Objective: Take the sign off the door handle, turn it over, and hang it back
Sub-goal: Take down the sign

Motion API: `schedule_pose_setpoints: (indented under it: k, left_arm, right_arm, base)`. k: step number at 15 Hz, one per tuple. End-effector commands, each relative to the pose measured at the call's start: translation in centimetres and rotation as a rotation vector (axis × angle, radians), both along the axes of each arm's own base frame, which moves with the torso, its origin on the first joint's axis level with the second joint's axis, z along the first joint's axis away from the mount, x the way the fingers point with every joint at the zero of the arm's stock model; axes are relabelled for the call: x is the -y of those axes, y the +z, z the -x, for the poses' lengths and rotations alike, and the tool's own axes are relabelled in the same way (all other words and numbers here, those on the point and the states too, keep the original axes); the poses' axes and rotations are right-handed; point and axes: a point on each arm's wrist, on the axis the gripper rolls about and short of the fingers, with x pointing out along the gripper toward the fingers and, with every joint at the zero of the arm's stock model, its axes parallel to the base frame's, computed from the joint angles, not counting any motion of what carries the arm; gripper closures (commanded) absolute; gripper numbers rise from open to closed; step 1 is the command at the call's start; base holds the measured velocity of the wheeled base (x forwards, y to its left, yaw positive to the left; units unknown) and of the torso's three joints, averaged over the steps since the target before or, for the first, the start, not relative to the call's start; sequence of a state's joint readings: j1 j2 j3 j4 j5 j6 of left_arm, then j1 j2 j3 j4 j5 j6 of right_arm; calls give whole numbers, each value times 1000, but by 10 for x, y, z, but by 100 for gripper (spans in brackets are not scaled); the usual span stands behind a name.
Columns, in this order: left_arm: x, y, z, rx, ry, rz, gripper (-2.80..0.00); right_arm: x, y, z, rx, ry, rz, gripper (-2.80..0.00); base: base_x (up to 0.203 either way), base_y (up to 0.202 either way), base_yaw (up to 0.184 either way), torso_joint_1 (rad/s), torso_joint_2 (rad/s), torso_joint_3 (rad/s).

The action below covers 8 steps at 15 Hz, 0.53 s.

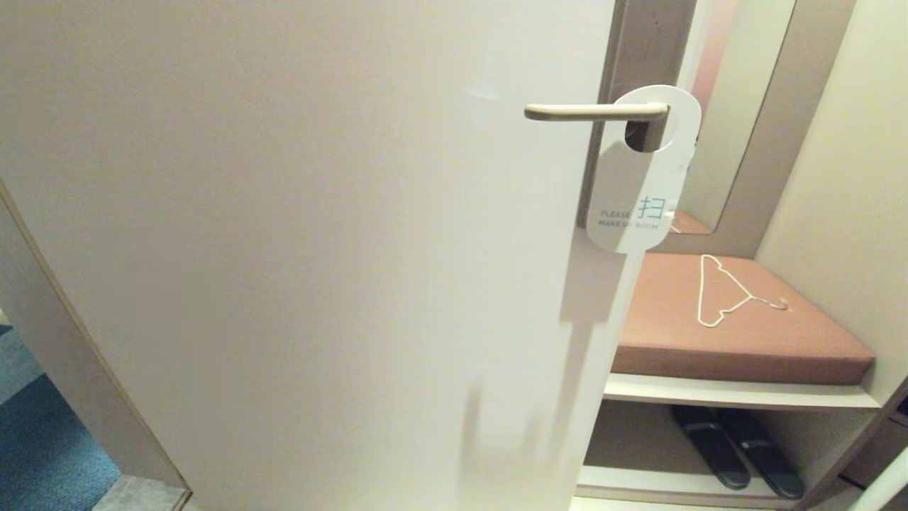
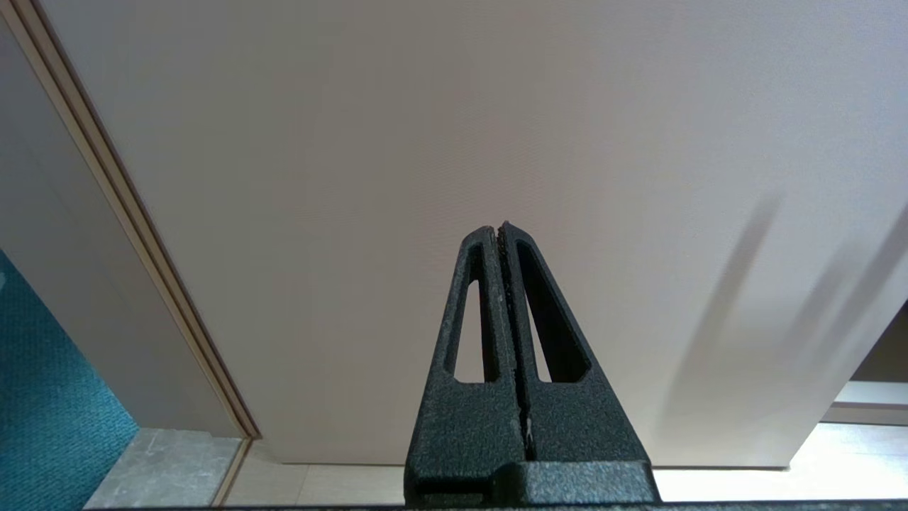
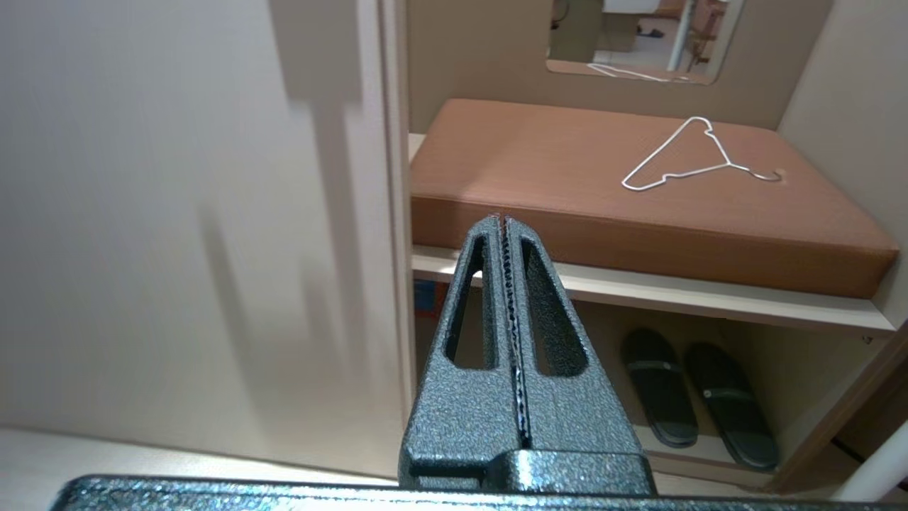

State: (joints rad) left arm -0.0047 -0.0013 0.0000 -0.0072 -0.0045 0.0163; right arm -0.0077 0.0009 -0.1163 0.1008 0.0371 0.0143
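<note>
Jaws: left gripper [image 2: 501, 231] and right gripper [image 3: 502, 221] both pressed together, empty, low before the door [image 1: 305, 248].
Sign [image 1: 642, 170]: upper right of head view, white face outward, hanging on the door handle [image 1: 596, 111].
Risk: thin card slips from pinch; hole snags the lever.

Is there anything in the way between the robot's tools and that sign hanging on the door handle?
Nothing visible. The sign hangs on the handle at the door's edge, with open air in front. The left tool and right tool, both shut, sit low, outside the head view, so the full path isn't shown.
</note>
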Motion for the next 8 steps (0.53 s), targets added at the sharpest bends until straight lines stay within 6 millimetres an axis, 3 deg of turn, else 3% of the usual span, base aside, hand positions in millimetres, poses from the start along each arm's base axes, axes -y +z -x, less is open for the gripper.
schedule_pose_setpoints:
  k: [1, 5, 8]
  left_arm:
    - [0, 0, 0, -1, 0, -1, 0]
    - [0, 0, 0, -1, 0, -1, 0]
    - [0, 0, 0, -1, 0, -1, 0]
  right_arm:
    - [0, 16, 9, 9, 7, 1, 0]
    - [-1, 33, 18, -49, 51, 0, 0]
    - [-1, 58, -1, -127, 52, -8, 0]
  base:
    - [0, 0, 0, 0, 0, 0]
    - [0, 0, 0, 0, 0, 0]
    - [0, 0, 0, 0, 0, 0]
